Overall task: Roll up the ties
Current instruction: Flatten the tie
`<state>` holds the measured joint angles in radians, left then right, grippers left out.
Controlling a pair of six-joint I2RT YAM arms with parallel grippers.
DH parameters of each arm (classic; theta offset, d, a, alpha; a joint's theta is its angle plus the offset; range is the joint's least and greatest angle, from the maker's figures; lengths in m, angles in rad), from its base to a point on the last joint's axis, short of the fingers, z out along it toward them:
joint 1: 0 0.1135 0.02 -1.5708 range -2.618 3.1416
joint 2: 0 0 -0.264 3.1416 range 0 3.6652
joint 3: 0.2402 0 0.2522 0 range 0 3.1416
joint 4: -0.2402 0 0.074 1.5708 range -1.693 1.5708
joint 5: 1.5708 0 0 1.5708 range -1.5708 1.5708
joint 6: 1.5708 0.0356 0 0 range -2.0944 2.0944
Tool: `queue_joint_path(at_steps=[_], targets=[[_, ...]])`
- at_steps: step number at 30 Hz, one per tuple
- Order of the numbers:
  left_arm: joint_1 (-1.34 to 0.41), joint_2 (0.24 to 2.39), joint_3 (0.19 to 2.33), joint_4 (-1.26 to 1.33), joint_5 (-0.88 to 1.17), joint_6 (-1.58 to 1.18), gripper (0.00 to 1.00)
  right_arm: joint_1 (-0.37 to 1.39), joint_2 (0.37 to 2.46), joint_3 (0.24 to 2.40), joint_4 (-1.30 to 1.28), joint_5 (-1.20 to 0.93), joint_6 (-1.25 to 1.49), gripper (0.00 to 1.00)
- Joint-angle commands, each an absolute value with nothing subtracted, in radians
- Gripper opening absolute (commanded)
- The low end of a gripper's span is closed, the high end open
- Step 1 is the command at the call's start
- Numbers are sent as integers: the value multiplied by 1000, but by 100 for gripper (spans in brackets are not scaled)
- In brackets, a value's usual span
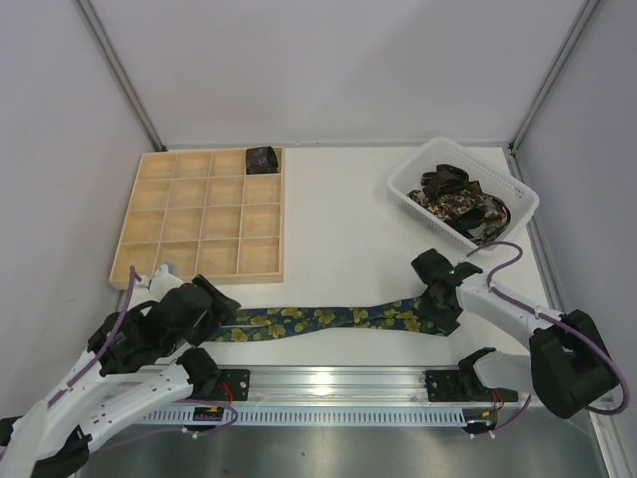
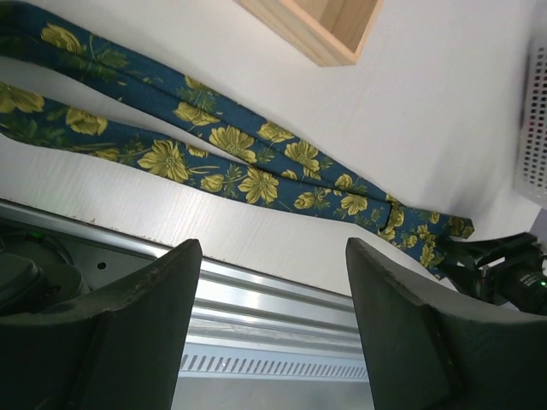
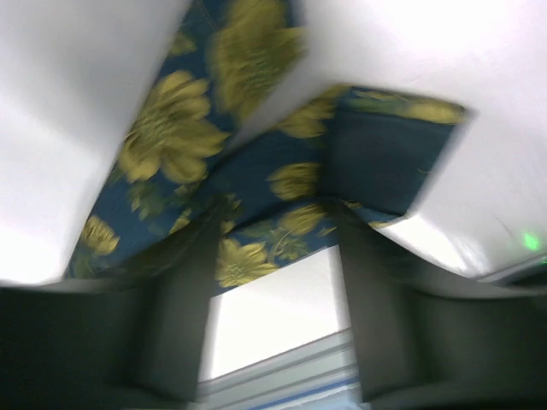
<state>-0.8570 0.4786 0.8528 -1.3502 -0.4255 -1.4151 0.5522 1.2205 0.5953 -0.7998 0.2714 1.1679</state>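
Note:
A navy tie point(image 1: 328, 319) with yellow-green flowers lies flat along the table's front, folded double in the left wrist view point(image 2: 248, 171). My left gripper point(image 1: 221, 307) stands at its left end. Its jaws point(image 2: 273, 282) are open, with only the table edge and rail between them. My right gripper point(image 1: 438, 307) is over the tie's right end. In the blurred right wrist view its jaws point(image 3: 278, 256) stand apart with the folded tie end point(image 3: 256, 171) between them. A dark rolled tie point(image 1: 262, 159) sits in the tray's back right compartment. More dark ties point(image 1: 458, 199) fill the basket.
The pale wooden grid tray point(image 1: 134, 214) lies at the back left, its near corner point(image 2: 325, 34) close to the tie. The white slotted basket point(image 1: 408, 194) stands at the back right. An aluminium rail point(image 1: 338, 383) runs along the near edge between the arm bases.

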Motion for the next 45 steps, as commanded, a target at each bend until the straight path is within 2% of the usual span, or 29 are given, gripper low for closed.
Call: queue_joint_path(at_steps=[1, 3, 5, 8, 9, 12, 16, 18, 23, 24, 25, 27, 29, 30, 36, 41, 45], targets=[[-851, 502, 928, -1447, -492, -1408, 74, 346, 1247, 566, -846, 316, 1143, 49], [-851, 524, 956, -1430, -499, -1378, 73, 222, 1247, 584, -902, 340, 1106, 54], [-851, 538, 968, -1410, -500, -1349, 72, 37, 1230, 633, -910, 347, 1004, 55], [-853, 577, 971, -1361, -471, -1290, 72, -133, 1209, 749, -905, 409, 839, 55], [-851, 586, 966, -1338, -459, -1248, 72, -141, 1210, 782, -907, 440, 800, 55], [-851, 633, 957, -1302, -425, -1212, 72, -109, 1218, 890, -942, 462, 724, 59], [-851, 669, 953, -1244, -402, -1158, 69, -3, 1137, 884, -896, 280, 678, 68], [-851, 696, 940, -1201, -373, -1124, 68, 107, 1092, 865, -910, 241, 754, 70], [-851, 811, 896, -1169, -305, -1103, 68, 213, 1075, 784, -919, 241, 909, 71], [-851, 824, 896, -1167, -302, -1103, 68, 225, 1086, 772, -913, 256, 923, 69], [-851, 830, 896, -1161, -298, -1101, 68, 236, 1091, 753, -902, 274, 942, 62], [-851, 833, 893, -1134, -299, -1078, 67, 242, 1121, 738, -862, 313, 945, 55], [-851, 834, 893, -1117, -302, -1059, 65, 238, 1161, 739, -841, 348, 936, 54], [-851, 842, 891, -1103, -299, -1049, 60, 239, 1178, 739, -830, 356, 930, 53], [-851, 905, 891, -1063, -298, -1000, 47, 238, 1253, 741, -769, 373, 904, 51], [-851, 965, 920, -1028, -318, -937, 46, 233, 1317, 738, -727, 376, 905, 49], [-851, 1002, 946, -1009, -340, -881, 45, 207, 1365, 726, -698, 356, 911, 44]])
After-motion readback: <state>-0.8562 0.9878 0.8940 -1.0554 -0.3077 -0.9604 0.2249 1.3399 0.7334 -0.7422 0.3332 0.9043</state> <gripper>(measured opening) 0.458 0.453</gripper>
